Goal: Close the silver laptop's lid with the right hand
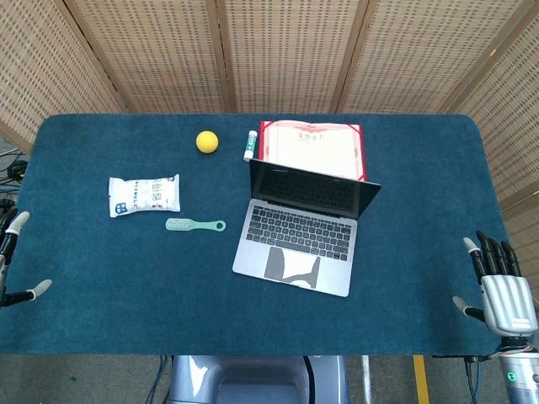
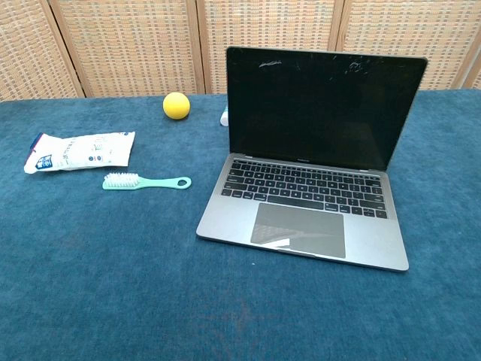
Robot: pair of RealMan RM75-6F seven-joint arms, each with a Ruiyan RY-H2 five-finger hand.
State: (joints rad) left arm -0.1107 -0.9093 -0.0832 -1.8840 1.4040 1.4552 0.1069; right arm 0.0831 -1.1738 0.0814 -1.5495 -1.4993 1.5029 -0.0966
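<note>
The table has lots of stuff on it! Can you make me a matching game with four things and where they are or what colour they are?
Things:
1. ball
2. brush
3. laptop
4. right hand

Descriptions:
A. open, screen dark
B. at the table's right edge, holding nothing
C. yellow
D. mint green, just in front of the white packet

Pairs: 1-C, 2-D, 3-A, 4-B
</note>
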